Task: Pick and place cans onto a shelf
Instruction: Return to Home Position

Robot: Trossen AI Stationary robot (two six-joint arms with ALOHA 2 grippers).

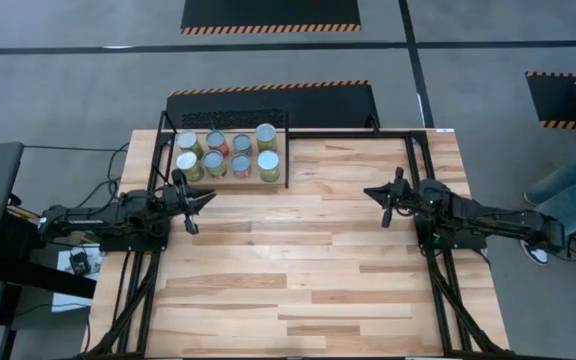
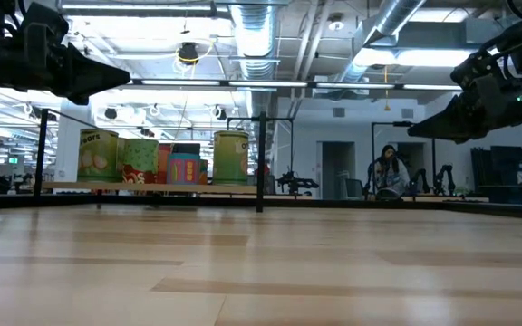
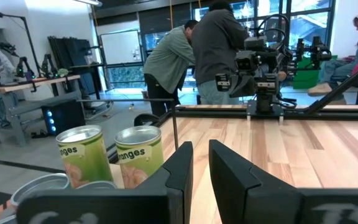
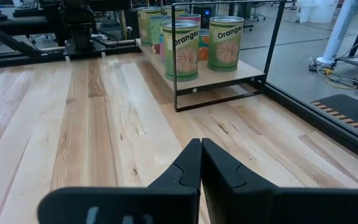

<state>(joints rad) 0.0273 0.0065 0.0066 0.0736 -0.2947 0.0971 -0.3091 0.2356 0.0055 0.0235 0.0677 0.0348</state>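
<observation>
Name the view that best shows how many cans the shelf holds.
The high view: from above, all eight cans show apart, two rows of four on the shelf. The low view overlaps them into one row; the right wrist view partly hides the rear cans behind two front ones; the left wrist view shows a few.

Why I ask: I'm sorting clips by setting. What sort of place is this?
Probably a robotics lab or workshop: exposed ceiling ducts, hazard-striped floor mats, and people busy in the background.
</observation>
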